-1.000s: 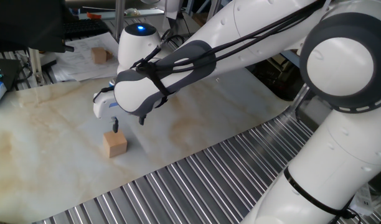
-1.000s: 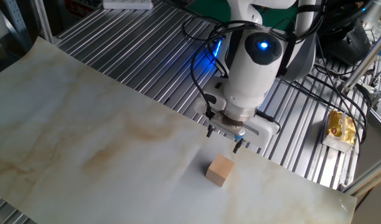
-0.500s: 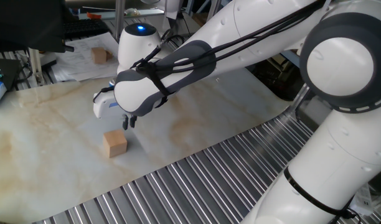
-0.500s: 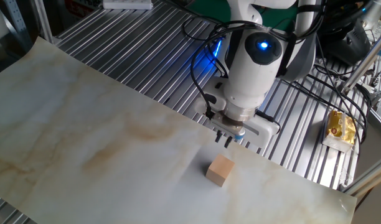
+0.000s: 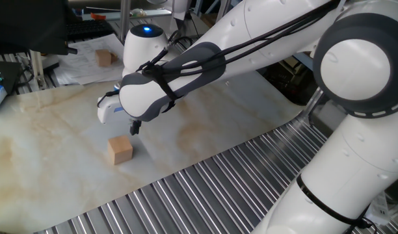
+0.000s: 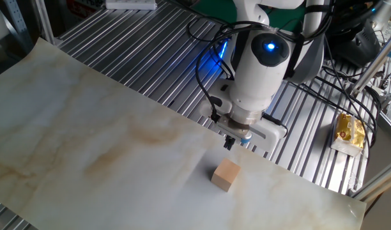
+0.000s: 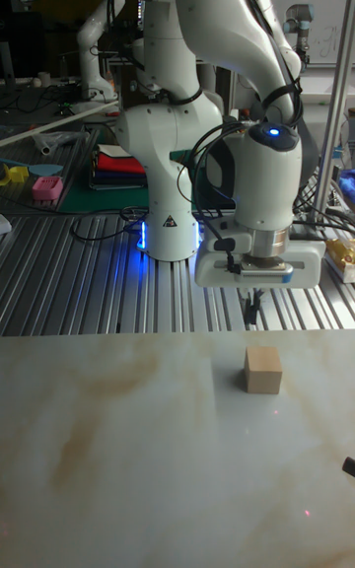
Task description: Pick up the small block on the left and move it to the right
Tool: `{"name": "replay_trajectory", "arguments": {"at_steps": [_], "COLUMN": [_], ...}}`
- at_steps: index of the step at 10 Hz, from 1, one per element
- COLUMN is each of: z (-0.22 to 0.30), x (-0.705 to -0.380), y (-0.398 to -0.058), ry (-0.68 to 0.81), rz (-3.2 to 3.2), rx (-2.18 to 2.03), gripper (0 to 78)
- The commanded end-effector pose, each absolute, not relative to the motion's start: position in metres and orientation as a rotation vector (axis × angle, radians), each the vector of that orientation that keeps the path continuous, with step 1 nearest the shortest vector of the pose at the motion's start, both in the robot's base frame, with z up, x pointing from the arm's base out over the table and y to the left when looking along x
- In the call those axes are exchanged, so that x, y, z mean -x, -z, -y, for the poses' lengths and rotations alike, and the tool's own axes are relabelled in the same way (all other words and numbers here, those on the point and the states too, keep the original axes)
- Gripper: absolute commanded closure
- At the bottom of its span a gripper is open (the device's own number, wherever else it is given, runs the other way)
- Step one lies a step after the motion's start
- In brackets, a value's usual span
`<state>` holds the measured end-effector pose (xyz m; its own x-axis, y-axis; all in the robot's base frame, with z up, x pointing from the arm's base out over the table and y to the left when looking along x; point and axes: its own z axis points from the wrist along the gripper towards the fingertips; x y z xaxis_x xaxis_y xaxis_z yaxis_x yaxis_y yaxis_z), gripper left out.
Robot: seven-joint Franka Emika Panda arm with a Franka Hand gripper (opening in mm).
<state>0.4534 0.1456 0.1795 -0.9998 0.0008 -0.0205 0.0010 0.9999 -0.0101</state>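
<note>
The small block (image 5: 120, 150) is a pale tan wooden cube resting on the marble-patterned sheet (image 5: 49, 136). It also shows in the other fixed view (image 6: 226, 175) and the tall fixed view (image 7: 263, 371). My gripper (image 5: 134, 129) hangs well above the sheet beside the block, on the side toward the robot base, and does not touch it. Its fingers are pressed together with nothing between them, as the other fixed view (image 6: 229, 143) and the tall view (image 7: 252, 310) confirm.
A darker brown cube (image 5: 105, 57) lies on papers at the back. The slatted metal table (image 6: 138, 57) surrounds the sheet. A yellow packet (image 6: 349, 131) lies to the side. A pink object (image 7: 46, 187) and folded red cloth (image 7: 116, 164) sit by the base.
The fingers stood apart a second ago and have since closed on nothing. The gripper stayed in place beside the block, which has not moved.
</note>
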Motion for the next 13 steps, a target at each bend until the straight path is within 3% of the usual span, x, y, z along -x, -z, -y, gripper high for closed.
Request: {"name": "replay_trajectory", "arguments": {"at_steps": [1,13], "z": [-0.103,-0.079], "x": [-0.463,-0.459], "y": [-0.199,-0.202], "ry": [0.012,0.030], "rz": [-3.124,-3.126], "rx": [0.131,0.101], "gripper": [75.7,75.7]}}
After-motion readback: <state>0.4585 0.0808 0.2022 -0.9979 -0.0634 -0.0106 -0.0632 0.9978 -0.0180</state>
